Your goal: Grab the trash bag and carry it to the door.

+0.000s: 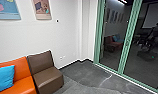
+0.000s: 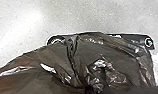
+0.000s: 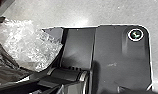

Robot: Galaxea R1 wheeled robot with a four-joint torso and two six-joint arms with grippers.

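Observation:
The trash bag point(image 2: 57, 60), dark brown-black, thin and shiny, spreads wide and crumpled in the left wrist view, over much of the robot's base plate. Its folds draw together at my left gripper point(image 2: 90, 89), which is shut on the gathered plastic. A dark, wrinkled part of the trash bag point(image 3: 5, 56) also appears in the right wrist view, beside crinkled clear plastic point(image 3: 27, 42). How my right gripper stands cannot be told.
An orange seat point(image 1: 18, 75) with a blue cushion point(image 1: 3, 77) and a brown seat point(image 1: 47, 77) stand against the white wall point(image 1: 32, 37). Green-framed glass doors point(image 1: 127, 42) rise on the right, with dark equipment behind the glass. Grey flooring point(image 1: 92, 75) lies between.

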